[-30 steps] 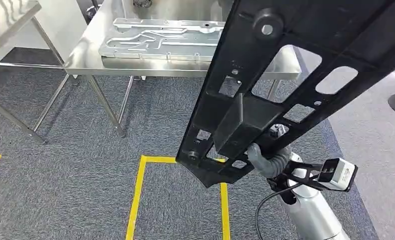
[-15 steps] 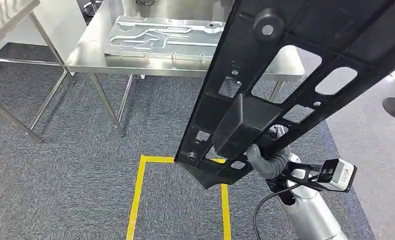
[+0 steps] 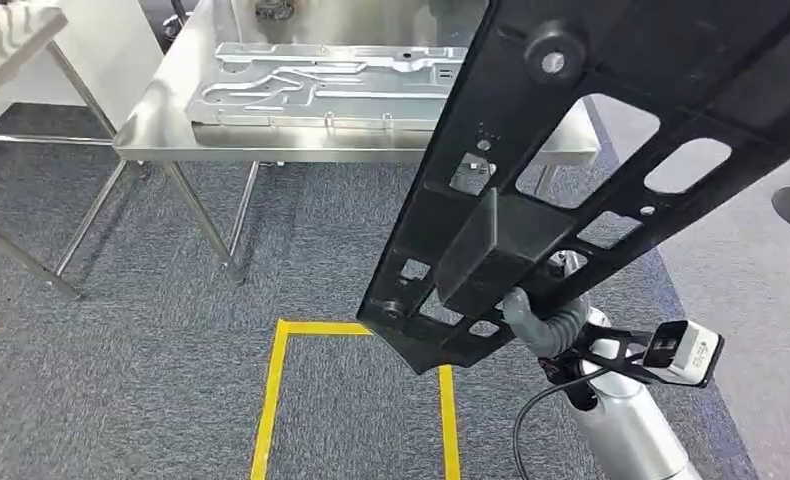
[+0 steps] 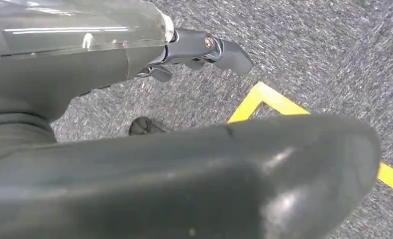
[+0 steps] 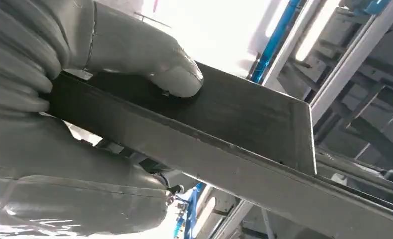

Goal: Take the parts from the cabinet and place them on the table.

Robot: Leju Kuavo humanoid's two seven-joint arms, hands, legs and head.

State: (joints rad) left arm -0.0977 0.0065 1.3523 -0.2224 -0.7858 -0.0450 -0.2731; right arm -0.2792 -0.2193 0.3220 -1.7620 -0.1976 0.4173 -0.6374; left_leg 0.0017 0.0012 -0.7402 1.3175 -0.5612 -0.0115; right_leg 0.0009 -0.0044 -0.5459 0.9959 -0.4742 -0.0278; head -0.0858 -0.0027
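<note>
Right hand grips the black frame near its lower end, thumb pressed flat on its boxy middle block, so the long panel rises tilted above the carpet, short of the steel table. It looks stiff and fairly light but awkwardly long — I judge that a hold this far toward one end will let it lever and swing, so a grasp nearer the middle would suit it better. One black frame is in hand and one grey metal plate lies on the table, while the left hand hangs over the carpet holding nothing, fingers apart.

Yellow tape lines mark the grey carpet
</note>
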